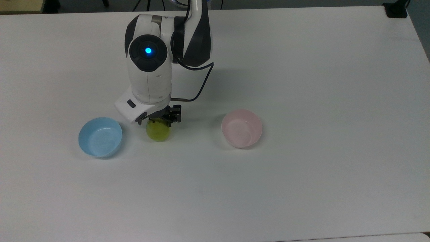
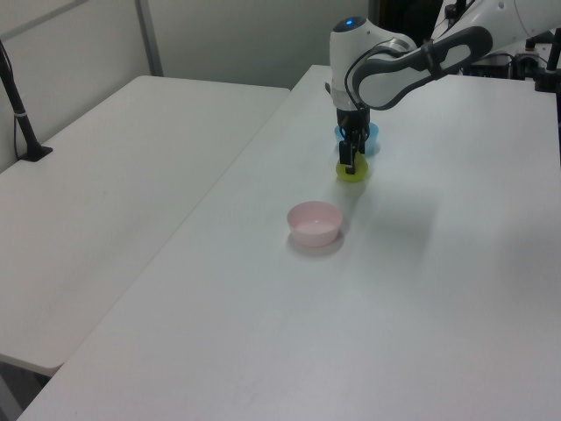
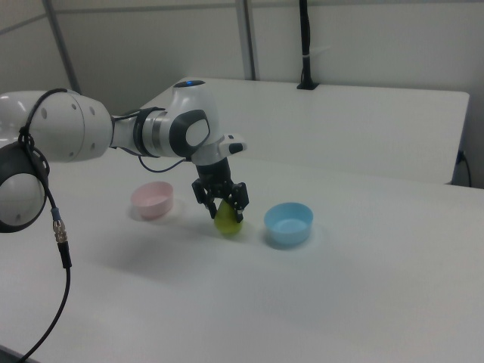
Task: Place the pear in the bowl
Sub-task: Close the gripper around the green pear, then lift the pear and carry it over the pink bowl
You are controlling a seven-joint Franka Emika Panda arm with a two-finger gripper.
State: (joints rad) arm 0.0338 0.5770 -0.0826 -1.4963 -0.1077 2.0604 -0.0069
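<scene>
Gripper (image 1: 160,121) fingers straddle the top of the pear (image 1: 158,131), set down around its upper part; whether they press on the fruit cannot be told. That pear stands on the white table (image 1: 302,67) between two bowls, apart from both. On the top view's left sits the light blue bowl (image 1: 100,137), nearer to the pear, and on the top view's right the pale pink bowl (image 1: 242,128), with nothing inside it
</scene>
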